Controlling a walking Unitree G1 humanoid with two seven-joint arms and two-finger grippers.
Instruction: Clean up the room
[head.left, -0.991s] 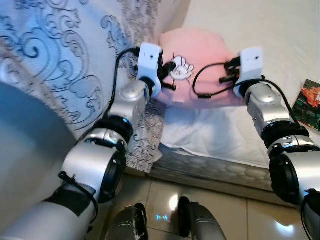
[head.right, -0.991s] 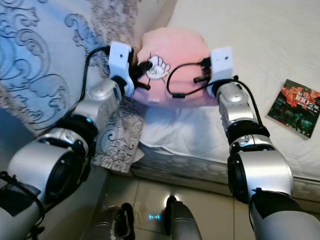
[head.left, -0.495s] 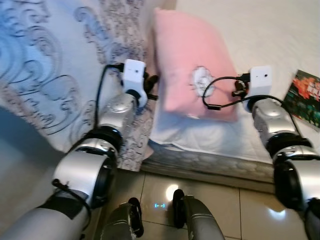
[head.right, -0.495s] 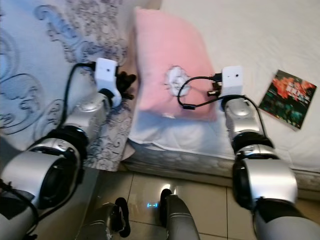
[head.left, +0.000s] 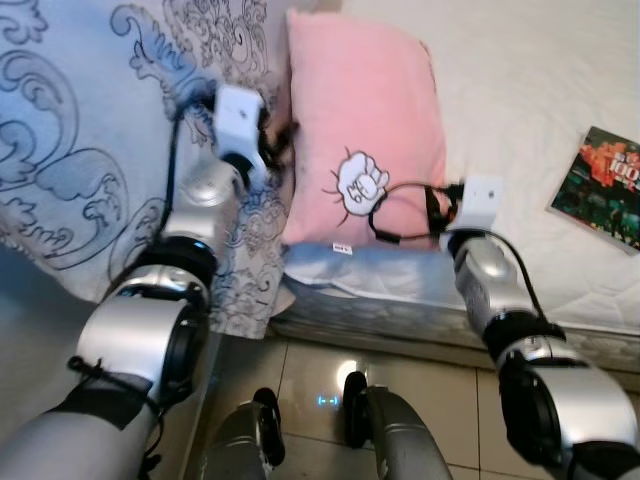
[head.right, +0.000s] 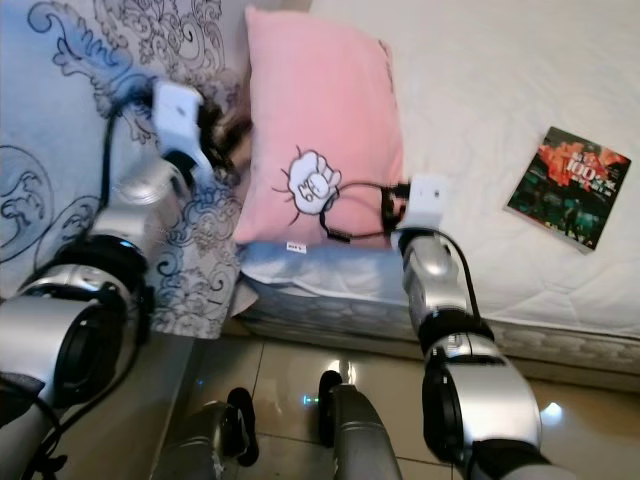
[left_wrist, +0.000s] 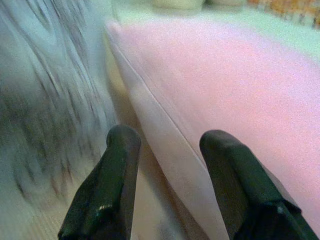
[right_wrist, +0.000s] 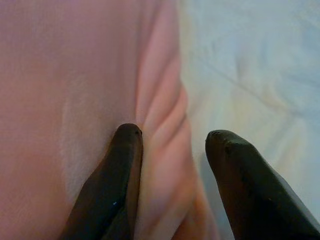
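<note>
Now flat on the bed (head.left: 520, 60), the pink pillow (head.left: 365, 110), left gripper (left_wrist: 167, 145) and right gripper (right_wrist: 172, 135) both parted, no longer lifting.

"100" in red on the book (head.right: 568, 187) cover

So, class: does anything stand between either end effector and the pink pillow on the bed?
Nothing visible does. The left end effector is open astride the seamed edge of the pink pillow, beside the patterned blanket. The right end effector is open astride the pillow's other edge, above the white sheet.
</note>
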